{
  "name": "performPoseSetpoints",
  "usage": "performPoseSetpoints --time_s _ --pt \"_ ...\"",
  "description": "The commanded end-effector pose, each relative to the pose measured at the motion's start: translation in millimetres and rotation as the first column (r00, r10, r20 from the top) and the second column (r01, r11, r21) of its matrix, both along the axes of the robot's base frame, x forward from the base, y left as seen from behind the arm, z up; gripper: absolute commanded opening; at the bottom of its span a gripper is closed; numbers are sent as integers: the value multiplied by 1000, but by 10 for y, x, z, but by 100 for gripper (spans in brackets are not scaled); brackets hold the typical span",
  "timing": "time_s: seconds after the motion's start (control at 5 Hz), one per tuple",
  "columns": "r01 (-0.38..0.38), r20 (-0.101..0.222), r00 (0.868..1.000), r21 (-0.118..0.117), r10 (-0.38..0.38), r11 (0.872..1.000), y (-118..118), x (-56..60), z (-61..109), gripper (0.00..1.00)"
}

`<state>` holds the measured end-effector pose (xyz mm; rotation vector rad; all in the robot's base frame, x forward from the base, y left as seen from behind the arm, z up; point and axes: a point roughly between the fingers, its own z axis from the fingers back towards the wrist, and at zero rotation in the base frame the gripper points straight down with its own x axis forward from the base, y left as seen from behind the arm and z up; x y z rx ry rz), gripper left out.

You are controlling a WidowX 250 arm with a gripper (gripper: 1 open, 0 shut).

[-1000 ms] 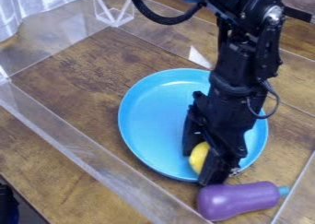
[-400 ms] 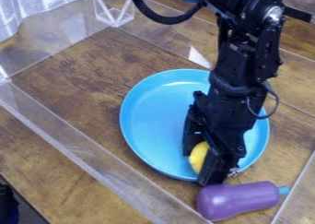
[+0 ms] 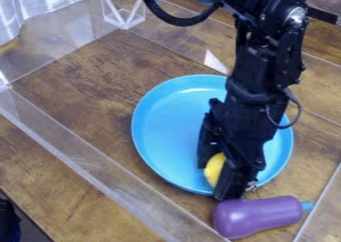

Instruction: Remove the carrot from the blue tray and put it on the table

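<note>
My tool is closed on the carrot, which is still in the blue tray

My black tool comes down from the upper right and reaches low, over the near right part of the blue tray. Its fingers are drawn in around the carrot, a small, rounded, bright yellow toy. I have it gripped, as far as I can judge; the fingers hide much of it, so I cannot tell how firmly.

The carrot sits inside the tray's raised rim, toward the near edge. The tray is round, shallow and bright blue, and it lies flat on the surface, which is dark brown wood with visible grain. Just outside the near rim, a glossy purple eggplant lies on its side, its tip pointing right. Clear walls border the surface.

Of the task, the reach and the closing look done. The removal is not: the carrot is within the tray, and I see no clear gap beneath it. What is left is to lift it over the rim, carry it across to bare wood, such as the wide stretch left of the tray, lower it, and let go.
</note>
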<state>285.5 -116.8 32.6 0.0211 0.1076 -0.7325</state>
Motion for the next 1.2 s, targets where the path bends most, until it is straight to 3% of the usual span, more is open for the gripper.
performPoseSetpoints --time_s 0.0,1.0 --pt "19 41 999 -10 -18 1000 -22 14 141 0" --pt "21 43 999 4 -22 1000 70 -2 195 0"
